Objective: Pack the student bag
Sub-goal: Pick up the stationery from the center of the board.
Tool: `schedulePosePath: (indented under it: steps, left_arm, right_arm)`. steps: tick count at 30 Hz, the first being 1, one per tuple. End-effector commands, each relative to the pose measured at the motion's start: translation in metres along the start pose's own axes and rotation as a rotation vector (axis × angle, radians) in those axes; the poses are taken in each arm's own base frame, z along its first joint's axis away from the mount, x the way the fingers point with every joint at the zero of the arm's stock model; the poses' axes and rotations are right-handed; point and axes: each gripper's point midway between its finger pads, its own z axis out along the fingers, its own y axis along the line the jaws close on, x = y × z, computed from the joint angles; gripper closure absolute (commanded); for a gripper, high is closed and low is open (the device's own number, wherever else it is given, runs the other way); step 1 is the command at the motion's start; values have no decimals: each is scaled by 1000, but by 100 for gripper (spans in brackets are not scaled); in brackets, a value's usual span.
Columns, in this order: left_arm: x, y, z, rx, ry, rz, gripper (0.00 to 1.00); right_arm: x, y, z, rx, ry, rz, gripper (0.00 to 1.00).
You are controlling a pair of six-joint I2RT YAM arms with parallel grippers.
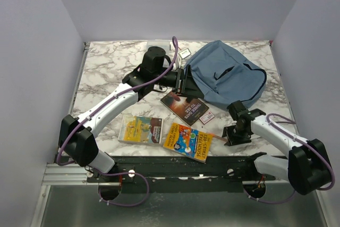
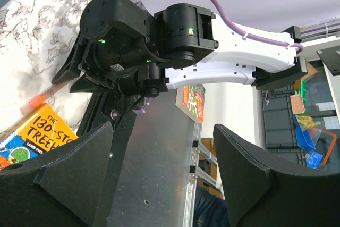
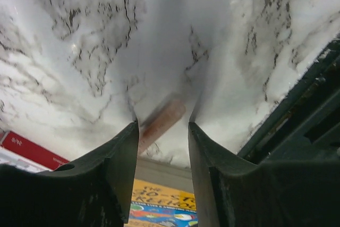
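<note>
The student bag [image 1: 227, 78], dusty blue with black straps, lies at the back right of the marble table [image 1: 106, 73]. My left gripper [image 1: 184, 82] hovers at the bag's left edge; in the left wrist view [image 2: 163, 131] its jaws stand wide apart with nothing between them. My right gripper [image 1: 229, 135] is low over the table's front right. In the right wrist view [image 3: 162, 126] it is open, with a blurred orange pen [image 3: 159, 122] lying on the table between its fingertips, close to the left finger [image 3: 114, 163]. The pen also shows in the top view [image 1: 219, 140].
A dark book [image 1: 185, 107], a green-yellow book [image 1: 141, 129] and an orange treehouse book [image 1: 188, 142] lie in front of the bag. A small red card [image 1: 207, 116] lies beside the dark book. A small clear box [image 1: 185, 52] sits at the back. Walls enclose three sides.
</note>
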Motion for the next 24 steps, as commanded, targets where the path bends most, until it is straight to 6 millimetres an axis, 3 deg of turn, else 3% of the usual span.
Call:
schedulePosePath:
  steps: [1,5,10,14,19,24]
  left_arm:
    - [-1,-13,-5,22,-16,47,21]
    - [-1,-11,-4,21,-13,41,22]
    - [-1,-9,-3,19,-12,42,21]
    - [-1,-5,-2,12,-11,31,21]
    - [-1,-4,-1,12,-9,29,22]
    - [-1,-1,0,7,-9,27,21]
  right_arm:
    - [-12,12,16,-23,-76,63,56]
    - [-11,16,28,6,-86,48,66]
    - [-21,17,33,105,-169,5,99]
    - [-33,22,24,136,-236,-19,100]
    - [-61,45,-13,11,-384,-4,100]
    - [-86,84,-68,-305,-507,-38,100]
